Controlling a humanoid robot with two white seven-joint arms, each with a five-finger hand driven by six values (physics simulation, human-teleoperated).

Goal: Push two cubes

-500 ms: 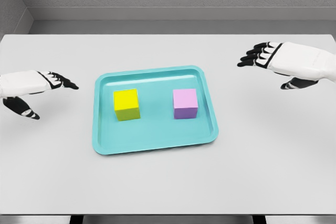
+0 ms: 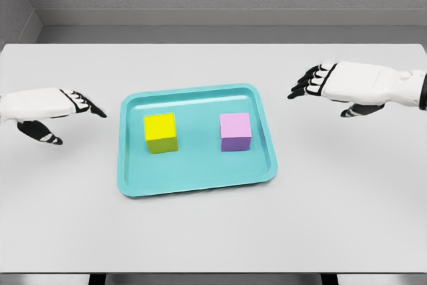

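Beside the tray [image 2: 199, 187], left hand [image 2: 47, 107] fingers apart, right hand [image 2: 350, 83] fingers apart, touching nothing

Yellow cube [image 2: 161, 133] and lilac cube [image 2: 235, 131] on a teal tray [image 2: 200, 181] — plain grey table [image 2: 213, 231], white hands with black fingertips.

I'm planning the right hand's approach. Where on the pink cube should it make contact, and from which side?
Probably the pink cube's right face, approached from the right by the open right robot hand. The cube sits flat on the teal tray with that flat vertical side unobstructed, and the yellow cube stands apart on its left.
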